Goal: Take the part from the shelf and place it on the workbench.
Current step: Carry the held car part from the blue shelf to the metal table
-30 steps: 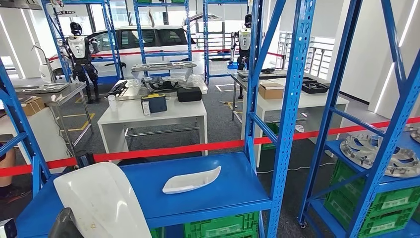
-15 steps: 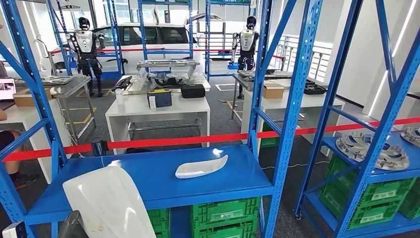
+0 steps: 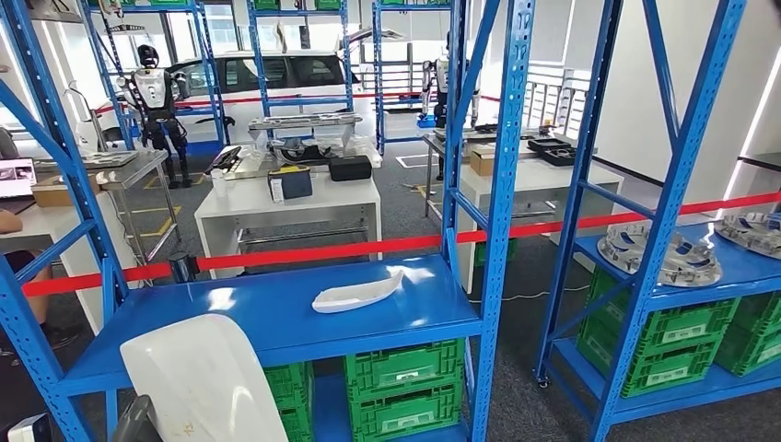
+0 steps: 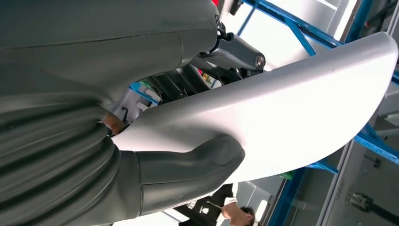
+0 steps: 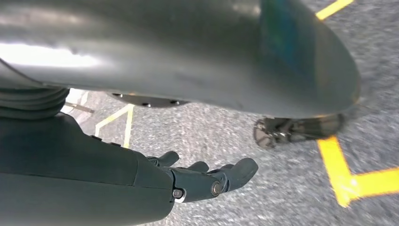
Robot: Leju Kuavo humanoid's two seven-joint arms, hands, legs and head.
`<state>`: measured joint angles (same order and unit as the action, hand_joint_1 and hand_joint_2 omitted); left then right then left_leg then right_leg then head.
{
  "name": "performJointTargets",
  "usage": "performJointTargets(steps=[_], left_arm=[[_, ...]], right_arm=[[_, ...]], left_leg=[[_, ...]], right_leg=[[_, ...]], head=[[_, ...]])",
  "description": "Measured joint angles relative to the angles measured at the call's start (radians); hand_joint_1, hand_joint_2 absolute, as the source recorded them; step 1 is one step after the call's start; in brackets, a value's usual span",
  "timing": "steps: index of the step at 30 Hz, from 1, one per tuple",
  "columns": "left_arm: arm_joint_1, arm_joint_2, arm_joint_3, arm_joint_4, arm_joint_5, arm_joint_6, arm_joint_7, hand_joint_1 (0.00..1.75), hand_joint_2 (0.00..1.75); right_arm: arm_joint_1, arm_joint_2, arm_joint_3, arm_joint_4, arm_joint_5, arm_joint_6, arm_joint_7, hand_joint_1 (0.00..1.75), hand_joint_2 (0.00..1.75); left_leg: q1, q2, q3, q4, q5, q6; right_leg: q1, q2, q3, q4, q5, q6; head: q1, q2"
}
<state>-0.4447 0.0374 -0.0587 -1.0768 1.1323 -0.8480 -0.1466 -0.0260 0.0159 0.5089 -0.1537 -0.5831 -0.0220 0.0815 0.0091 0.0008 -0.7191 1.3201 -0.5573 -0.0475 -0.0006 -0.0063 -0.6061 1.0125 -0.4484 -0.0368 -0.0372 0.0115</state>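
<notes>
Head view: left hand (image 4: 155,160) gripping white curved panel (image 3: 203,378) lower left, right hand (image 5: 197,181) empty, fingers loosely apart; smaller white part (image 3: 355,293) on blue shelf (image 3: 276,322) mid-frame.

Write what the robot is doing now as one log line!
left hand grips white panel | right hand hangs empty over floor | small white part lies on blue shelf

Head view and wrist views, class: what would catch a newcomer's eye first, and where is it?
First, the big curved white panel low at the left, gripped by the left robot hand with thumb on one face and fingers on the other. Next, the slim white part lying on the blue shelf, with a red barrier tape stretched behind it. The right robot hand hangs above grey floor, holding nothing.
</notes>
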Motion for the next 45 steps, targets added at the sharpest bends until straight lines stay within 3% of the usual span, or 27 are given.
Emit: performJointTargets(steps=[2, 4, 6, 8, 9, 11, 13, 14, 15, 17, 19, 20, 22, 24, 26, 28, 29, 31, 33, 35, 36, 38, 39, 40, 43, 44, 45], left_arm=[[0.003, 0.004, 0.001, 0.002, 0.003, -0.001, 0.0, 1.75, 1.75], [0.004, 0.005, 0.002, 0.002, 0.005, -0.001, 0.0, 1.75, 1.75], [0.005, 0.006, 0.004, 0.001, 0.006, -0.002, 0.0, 1.75, 1.75], [0.009, 0.007, 0.006, 0.002, 0.007, -0.002, 0.0, 1.75, 1.75], [0.01, 0.007, 0.006, 0.002, 0.007, -0.002, 0.001, 1.75, 1.75], [0.01, 0.008, 0.006, 0.003, 0.007, -0.002, 0.001, 1.75, 1.75], [0.012, 0.008, 0.006, 0.003, 0.006, -0.002, 0.001, 1.75, 1.75], [0.014, 0.008, 0.006, 0.003, 0.006, -0.002, 0.001, 1.75, 1.75], [0.017, 0.008, 0.006, 0.003, 0.006, -0.002, 0.001, 1.75, 1.75], [0.022, 0.009, 0.007, 0.003, 0.006, -0.002, 0.001, 1.75, 1.75], [0.024, 0.01, 0.007, 0.002, 0.006, -0.002, 0.002, 1.75, 1.75], [0.024, 0.012, 0.008, 0.001, 0.006, -0.002, 0.002, 1.75, 1.75], [0.024, 0.015, 0.008, 0.002, 0.008, -0.002, 0.003, 1.75, 1.75], [0.024, 0.019, 0.009, 0.004, 0.011, -0.001, 0.003, 1.75, 1.75], [0.023, 0.024, 0.009, 0.007, 0.016, -0.001, 0.004, 1.75, 1.75], [0.023, 0.028, 0.009, 0.01, 0.019, -0.001, 0.004, 1.75, 1.75], [0.024, 0.03, 0.009, 0.012, 0.02, -0.001, 0.004, 1.75, 1.75], [0.024, 0.031, 0.01, 0.017, 0.022, 0.0, 0.001, 1.75, 1.75], [0.024, 0.033, 0.011, 0.017, 0.024, 0.0, -0.005, 1.75, 1.75], [0.026, 0.036, 0.015, 0.008, 0.024, 0.001, -0.011, 1.75, 1.75], [0.029, 0.037, 0.018, 0.002, 0.024, 0.002, -0.013, 1.75, 1.75], [0.036, 0.04, 0.025, -0.008, 0.023, 0.002, -0.016, 1.75, 1.75], [0.039, 0.042, 0.027, -0.011, 0.023, 0.003, -0.017, 1.75, 1.75], [0.043, 0.043, 0.03, -0.014, 0.022, 0.003, -0.017, 1.75, 1.75], [0.048, 0.045, 0.032, -0.023, 0.017, 0.004, -0.018, 1.75, 1.75], [0.05, 0.046, 0.033, -0.024, 0.014, 0.005, -0.019, 1.75, 1.75], [0.053, 0.047, 0.033, -0.023, 0.011, 0.007, -0.019, 1.75, 1.75]], right_arm=[[0.001, 0.002, 0.005, 0.0, 0.003, 0.005, -0.001, 0.0, 0.0], [0.002, 0.004, 0.009, 0.0, 0.005, 0.01, -0.002, 0.0, 0.0], [0.003, 0.004, 0.011, 0.0, 0.006, 0.015, -0.004, 0.0, 0.0], [0.007, 0.005, 0.013, 0.0, 0.006, 0.018, -0.005, 0.0, 0.0], [0.009, 0.005, 0.013, 0.0, 0.006, 0.018, -0.005, 0.0, 0.0], [0.012, 0.006, 0.014, 0.0, 0.006, 0.018, -0.006, 0.0, 0.0], [0.012, 0.007, 0.014, 0.0, 0.006, 0.018, -0.007, 0.0, 0.0], [0.011, 0.007, 0.015, 0.0, 0.006, 0.018, -0.008, 0.0, 0.0], [0.011, 0.007, 0.015, 0.0, 0.006, 0.018, -0.01, 0.0, 0.0], [0.011, 0.007, 0.015, 0.0, 0.006, 0.019, -0.013, 0.0, 0.0], [0.009, 0.006, 0.015, 0.0, 0.007, 0.02, -0.016, 0.0, 0.0], [0.008, 0.006, 0.015, 0.0, 0.007, 0.021, -0.017, 0.0, 0.0], [0.008, 0.006, 0.015, 0.0, 0.008, 0.026, -0.018, 0.0, 0.0], [0.009, 0.007, 0.017, 0.0, 0.009, 0.034, -0.017, 0.0, 0.0], [0.009, 0.008, 0.018, 0.0, 0.009, 0.038, -0.018, 0.0, 0.0], [0.01, 0.007, 0.02, 0.0, 0.009, 0.039, -0.018, 0.0, 0.0], [0.01, 0.007, 0.021, 0.0, 0.009, 0.04, -0.018, 0.0, 0.0], [0.01, 0.007, 0.023, 0.0, 0.013, 0.046, -0.02, 0.0, 0.0], [0.01, 0.006, 0.027, 0.0, 0.018, 0.052, -0.024, 0.0, 0.0], [0.01, 0.004, 0.032, -0.001, 0.02, 0.055, -0.034, 0.0, 0.0], [0.01, 0.002, 0.034, -0.001, 0.02, 0.055, -0.039, 0.0, 0.0], [0.012, 0.0, 0.036, -0.001, 0.019, 0.056, -0.046, 0.0, 0.0], [0.014, -0.001, 0.038, -0.001, 0.019, 0.056, -0.048, 0.0, 0.0], [0.016, -0.001, 0.038, -0.001, 0.019, 0.056, -0.049, 0.0, 0.0], [0.019, -0.001, 0.04, -0.001, 0.018, 0.056, -0.05, 0.0, 0.0], [0.019, -0.001, 0.04, -0.001, 0.017, 0.056, -0.05, 0.0, 0.0], [0.018, -0.001, 0.04, -0.001, 0.015, 0.055, -0.048, 0.0, 0.0]], left_leg=[[0.003, 0.0, 0.079, -0.069, 0.049, 0.0], [0.001, -0.002, 0.192, -0.219, 0.034, 0.007], [-0.006, -0.004, 0.241, -0.306, 0.004, 0.023], [-0.009, -0.001, 0.226, -0.315, 0.019, 0.045], [-0.009, 0.0, 0.216, -0.316, 0.031, 0.056], [-0.007, 0.003, 0.189, -0.317, 0.06, 0.071], [-0.009, 0.003, 0.154, -0.315, 0.087, 0.075], [-0.011, 0.004, 0.136, -0.313, 0.1, 0.075], [-0.012, 0.004, 0.117, -0.31, 0.112, 0.074], [-0.012, 0.005, 0.082, -0.301, 0.134, 0.071], [-0.013, 0.005, 0.056, -0.292, 0.153, 0.063], [-0.013, 0.005, 0.051, -0.291, 0.162, 0.058], [-0.012, 0.006, 0.047, -0.296, 0.183, 0.046], [-0.01, 0.004, 0.038, -0.293, 0.18, 0.034], [-0.007, 0.001, 0.017, -0.233, 0.102, 0.023], [-0.004, 0.001, -0.006, -0.108, 0.003, 0.013], [-0.002, 0.0, -0.011, -0.05, -0.018, 0.009], [0.002, 0.001, 0.015, -0.011, 0.01, 0.004], [0.008, 0.0, 0.105, -0.103, 0.046, 0.002], [0.005, -0.002, 0.21, -0.248, 0.023, 0.009], [0.002, -0.003, 0.235, -0.293, 0.008, 0.015], [-0.004, -0.001, 0.23, -0.316, 0.013, 0.035], [-0.004, 0.001, 0.222, -0.318, 0.024, 0.045], [-0.003, 0.003, 0.211, -0.319, 0.037, 0.055], [-0.003, 0.003, 0.168, -0.319, 0.073, 0.072], [-0.004, 0.003, 0.152, -0.319, 0.085, 0.072], [-0.005, 0.003, 0.135, -0.317, 0.096, 0.072]], right_leg=[[0.0, -0.001, -0.032, 0.004, 0.024, 0.007], [0.001, -0.002, -0.053, 0.01, 0.044, 0.016], [0.001, -0.001, -0.061, 0.01, 0.064, 0.027], [-0.003, -0.001, -0.069, 0.006, 0.076, 0.041], [-0.005, 0.0, -0.078, 0.018, 0.056, 0.047], [-0.008, 0.002, -0.108, 0.098, -0.037, 0.056], [-0.008, 0.004, -0.135, 0.23, -0.127, 0.06], [-0.007, 0.004, -0.137, 0.28, -0.139, 0.059], [-0.006, 0.005, -0.126, 0.303, -0.127, 0.058], [-0.004, 0.005, -0.049, 0.243, -0.077, 0.051], [0.002, 0.005, 0.065, 0.096, -0.081, 0.041], [0.005, 0.006, 0.102, 0.039, -0.095, 0.037], [0.01, 0.007, 0.121, -0.008, -0.105, 0.028], [0.006, 0.003, 0.104, -0.011, -0.082, 0.014], [0.002, -0.001, 0.08, -0.017, -0.055, 0.001], [0.002, -0.002, 0.05, -0.016, -0.029, -0.003], [0.002, -0.002, 0.034, -0.014, -0.016, -0.002], [0.002, -0.003, -0.001, -0.008, 0.008, 0.002], [0.001, -0.004, -0.034, 0.001, 0.03, 0.009], [0.002, -0.003, -0.055, 0.008, 0.05, 0.02], [0.001, -0.003, -0.06, 0.008, 0.061, 0.026], [-0.003, -0.002, -0.067, 0.002, 0.082, 0.039], [-0.005, -0.001, -0.074, 0.005, 0.076, 0.046], [-0.007, 0.001, -0.084, 0.023, 0.051, 0.052], [-0.009, 0.003, -0.128, 0.182, -0.096, 0.065], [-0.009, 0.004, -0.138, 0.245, -0.119, 0.067], [-0.009, 0.004, -0.141, 0.292, -0.114, 0.067]], head=[[0.0, 0.0], [0.0, 0.0], [0.001, 0.0], [0.001, 0.0], [0.001, 0.0], [0.002, 0.0], [0.003, 0.0], [0.003, 0.0], [0.003, 0.0], [0.004, 0.0], [0.004, 0.0], [0.003, 0.0], [0.003, 0.0], [0.004, -0.001], [0.003, -0.001], [0.003, -0.001], [0.002, -0.001], [0.002, -0.001], [0.002, -0.001], [0.002, -0.001], [0.003, -0.001], [0.003, -0.001], [0.003, -0.001], [0.003, -0.001], [0.004, -0.001], [0.004, -0.001], [0.004, -0.001]])
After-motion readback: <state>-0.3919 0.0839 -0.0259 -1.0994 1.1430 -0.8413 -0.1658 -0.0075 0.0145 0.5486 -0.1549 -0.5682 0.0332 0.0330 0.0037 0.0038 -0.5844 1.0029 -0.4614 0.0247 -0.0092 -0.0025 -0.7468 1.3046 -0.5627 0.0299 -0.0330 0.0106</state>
